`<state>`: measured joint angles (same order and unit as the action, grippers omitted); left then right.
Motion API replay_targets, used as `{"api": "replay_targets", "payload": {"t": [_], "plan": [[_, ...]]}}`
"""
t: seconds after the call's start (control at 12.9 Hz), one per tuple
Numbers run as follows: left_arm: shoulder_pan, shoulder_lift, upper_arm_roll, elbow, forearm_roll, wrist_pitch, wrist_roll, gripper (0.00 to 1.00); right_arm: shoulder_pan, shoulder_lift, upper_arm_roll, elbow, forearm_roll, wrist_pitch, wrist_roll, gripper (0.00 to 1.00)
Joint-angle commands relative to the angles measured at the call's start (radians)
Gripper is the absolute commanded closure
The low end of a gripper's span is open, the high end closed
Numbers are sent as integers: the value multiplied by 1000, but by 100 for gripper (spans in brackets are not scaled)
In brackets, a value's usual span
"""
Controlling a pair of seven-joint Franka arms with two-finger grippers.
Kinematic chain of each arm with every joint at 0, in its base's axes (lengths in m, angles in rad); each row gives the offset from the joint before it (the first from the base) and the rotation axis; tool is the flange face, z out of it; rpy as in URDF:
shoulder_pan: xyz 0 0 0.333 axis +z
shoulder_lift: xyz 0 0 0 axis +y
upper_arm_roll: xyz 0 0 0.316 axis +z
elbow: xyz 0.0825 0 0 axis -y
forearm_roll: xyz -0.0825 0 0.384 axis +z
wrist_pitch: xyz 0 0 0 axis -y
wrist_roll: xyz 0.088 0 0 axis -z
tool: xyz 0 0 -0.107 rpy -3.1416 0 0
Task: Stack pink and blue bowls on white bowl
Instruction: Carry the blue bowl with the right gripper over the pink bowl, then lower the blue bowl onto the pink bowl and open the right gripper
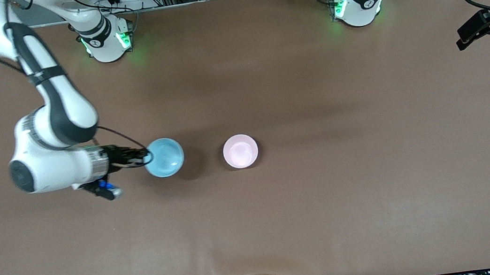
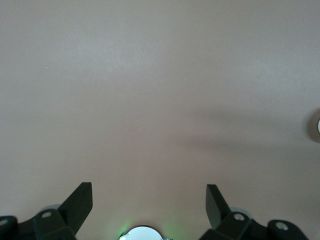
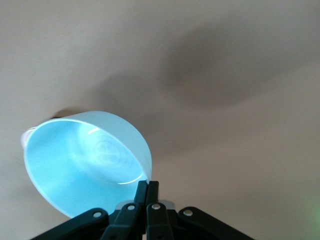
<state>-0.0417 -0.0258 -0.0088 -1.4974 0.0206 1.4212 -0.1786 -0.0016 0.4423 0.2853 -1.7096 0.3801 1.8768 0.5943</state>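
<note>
blue bowl (image 1: pixel 164 157) rim pinched between right gripper (image 1: pixel 147 154) fingers, lifted over bench (image 1: pixel 285 227); pink bowl (image 1: pixel 240 151) on bench, apart from them. left gripper (image 2: pixel 149 205) waits, fingers apart, holding nothing.

No legible text (nor labels, numbers)

The right arm reaches out from its base and bends low over the table, forearm level, wrist turned sideways. The right gripper (image 1: pixel 145 156) has its fingers (image 3: pixel 148 192) pinched tight on the blue bowl's (image 1: pixel 164 157) rim. The left arm waits at its end of the table, the left gripper (image 2: pixel 149 207) spread wide, holding nothing.
</note>
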Motion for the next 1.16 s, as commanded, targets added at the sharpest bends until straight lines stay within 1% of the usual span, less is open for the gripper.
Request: {"api": "replay_targets", "payload": {"t": [0.0, 0.08, 0.23, 0.39, 0.54, 0.7, 0.85, 1.09], "plan": [[2, 0, 0, 2, -14, -8, 10, 0, 139, -7, -14, -5, 36, 133, 212, 100], [3, 1, 0, 2, -14, -7, 10, 0, 203, 18, -14, -4, 31, 209, 278, 100], [5, 6, 0, 5, -14, -7, 10, 0, 274, 74, -15, -2, 29, 336, 369, 100], [5, 6, 1, 5, -13, -7, 10, 0, 343, 108, -21, 10, 23, 389, 438, 100], [5, 6, 0, 8, -16, -7, 7, 0, 370, 150, -25, 8, 17, 456, 452, 100], [2, 4, 0, 11, -14, -7, 7, 0, 390, 167, -29, 7, 16, 476, 461, 100], [2, 6, -2, 11, -16, -5, 7, 0, 402, 167, -52, 5, 6, 475, 460, 100], [3, 6, -2, 8, -16, -5, 8, 0, 400, 167, -54, 4, 6, 475, 460, 100]]}}
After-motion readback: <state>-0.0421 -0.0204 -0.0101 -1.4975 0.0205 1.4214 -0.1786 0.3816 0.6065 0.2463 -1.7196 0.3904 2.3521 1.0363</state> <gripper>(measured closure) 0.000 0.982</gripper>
